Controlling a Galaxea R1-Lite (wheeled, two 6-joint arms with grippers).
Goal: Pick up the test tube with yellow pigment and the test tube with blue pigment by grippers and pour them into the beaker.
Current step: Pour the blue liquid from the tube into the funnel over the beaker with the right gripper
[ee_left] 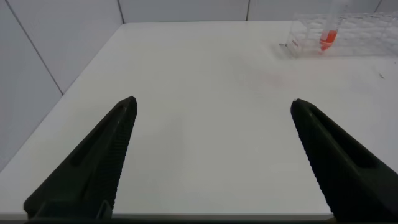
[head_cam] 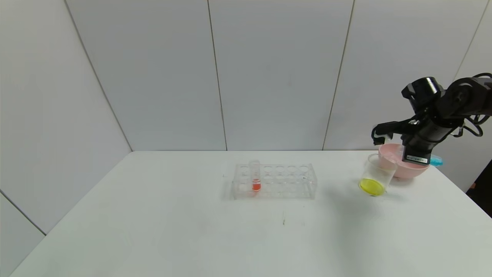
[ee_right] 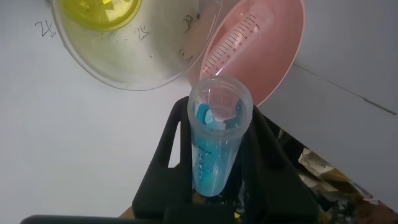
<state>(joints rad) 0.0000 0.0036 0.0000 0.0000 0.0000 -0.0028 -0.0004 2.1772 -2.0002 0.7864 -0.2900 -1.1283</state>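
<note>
- Right gripper is up at the far right of the white table, hanging over the pink bowl, its black fingers clamped on the test tube with blue pigment
- From the right wrist view the tube sits squarely between the two fingers, open mouth pointing out past the tips, cyan liquid smeared along its inside wall
- In the head view a cyan bit of that tube pokes out on the far right side of the wrist, so the tube lies close to level rather than upright
- The beaker stands on the table just beside the pink bowl, on the rack side of it, below and a little inward of the gripper; it is upright and has yellow liquid pooled at its bottom
- The tube's mouth is near the beaker rim but not over it; it lines up where the beaker and bowl rims meet
- A clear tube with graduation marks lies inside the pink bowl; whether it is the yellow one I can't tell
- Mid-table, the clear rack holds one tube with red-orange liquid, upright, well apart from the arm
- Left gripper hovers at the table's front edge on the left side, jaws spread wide, holding nothing
</note>
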